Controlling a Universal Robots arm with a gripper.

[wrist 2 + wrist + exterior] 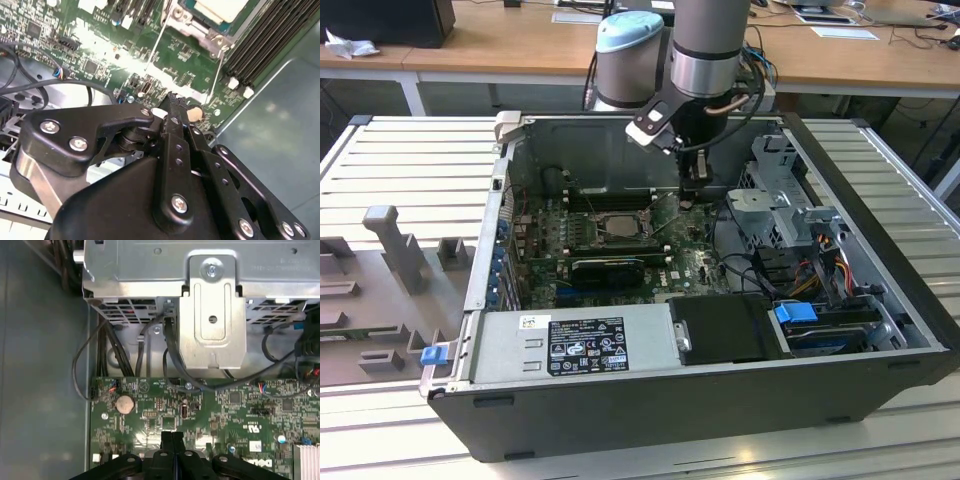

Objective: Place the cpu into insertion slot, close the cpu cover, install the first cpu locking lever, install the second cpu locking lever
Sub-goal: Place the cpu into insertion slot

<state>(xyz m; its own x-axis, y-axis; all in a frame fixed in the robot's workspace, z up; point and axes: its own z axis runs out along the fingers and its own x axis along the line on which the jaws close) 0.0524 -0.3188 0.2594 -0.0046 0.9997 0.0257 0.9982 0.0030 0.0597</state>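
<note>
The cpu (620,226) lies in the insertion slot (604,240) on the green motherboard inside the open case. Its pale top (220,7) shows through the window of the cpu cover (192,25), which lies flat around it. Two thin wire locking levers (154,47) (215,75) stick out from the socket, unlatched. My gripper (697,195) hangs just to the exterior view's right of the socket, low over the board. Its black fingers (167,440) are pressed together with nothing between them. The fingertips (172,102) are close to the free end of one lever.
A silver drive cage (212,315) with black cables stands beyond the board. Long black memory slots (270,35) flank the socket. A black graphics card (610,268), a power supply (580,345) and a blue-tabbed bay (798,312) sit at the case front.
</note>
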